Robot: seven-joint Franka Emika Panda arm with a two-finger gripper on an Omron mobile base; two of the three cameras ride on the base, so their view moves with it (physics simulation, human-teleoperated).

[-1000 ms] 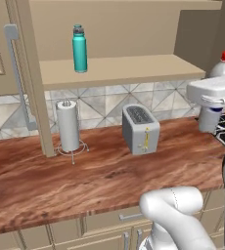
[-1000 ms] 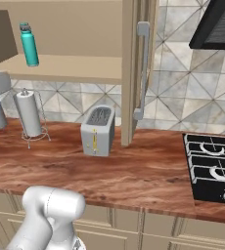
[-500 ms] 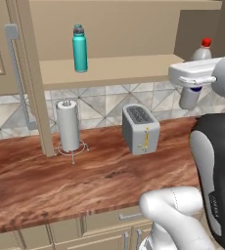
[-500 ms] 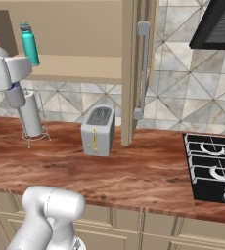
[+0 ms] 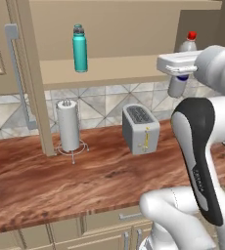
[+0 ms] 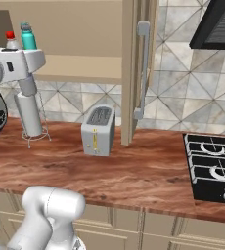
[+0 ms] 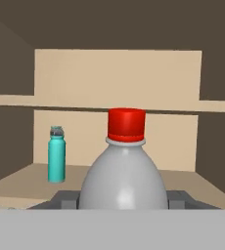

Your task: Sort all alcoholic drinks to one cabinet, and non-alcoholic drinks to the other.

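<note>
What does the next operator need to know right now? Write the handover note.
Pincer: shut on the red-capped bottle, held upright at the open cabinet, level with its shelf.
Teal bottle: standing upright on that shelf, left of the held bottle and apart from it.
Done: teal bottle shelved.
Left: set the red-capped bottle down on the shelf beside the teal one, release, back out. The alcoholic bottles are not in sight, so whether they have been sorted cannot be told.
</note>
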